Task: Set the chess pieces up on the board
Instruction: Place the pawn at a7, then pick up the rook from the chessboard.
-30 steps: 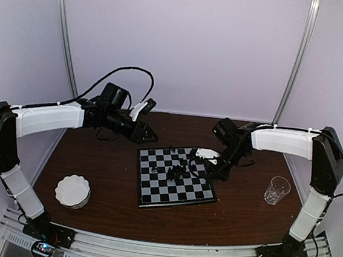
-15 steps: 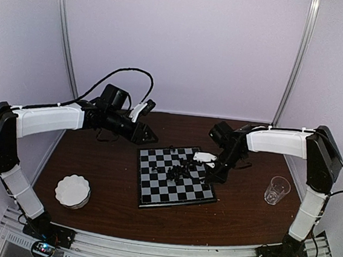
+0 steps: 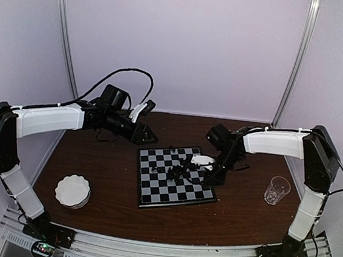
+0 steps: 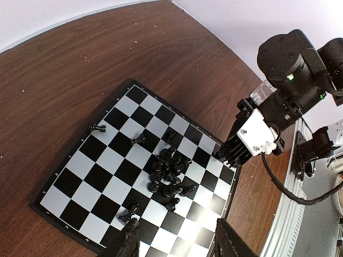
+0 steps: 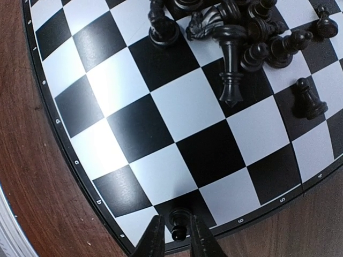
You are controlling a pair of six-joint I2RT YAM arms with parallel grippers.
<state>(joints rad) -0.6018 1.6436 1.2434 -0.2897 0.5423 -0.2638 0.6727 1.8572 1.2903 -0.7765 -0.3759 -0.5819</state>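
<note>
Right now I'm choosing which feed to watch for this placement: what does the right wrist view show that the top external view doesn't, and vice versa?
Only the right wrist view: one black piece standing between the fingertips of the right hand, on an edge square of the board near its corner, and the rim numbering. Only the top external view: the white dish, the clear cup, and the left hand hovering beyond the board's far-left corner. Both: the board and the heap of chess pieces near its middle.

Top cam overhead; both wrist cams face down (right closest), sharing board.
</note>
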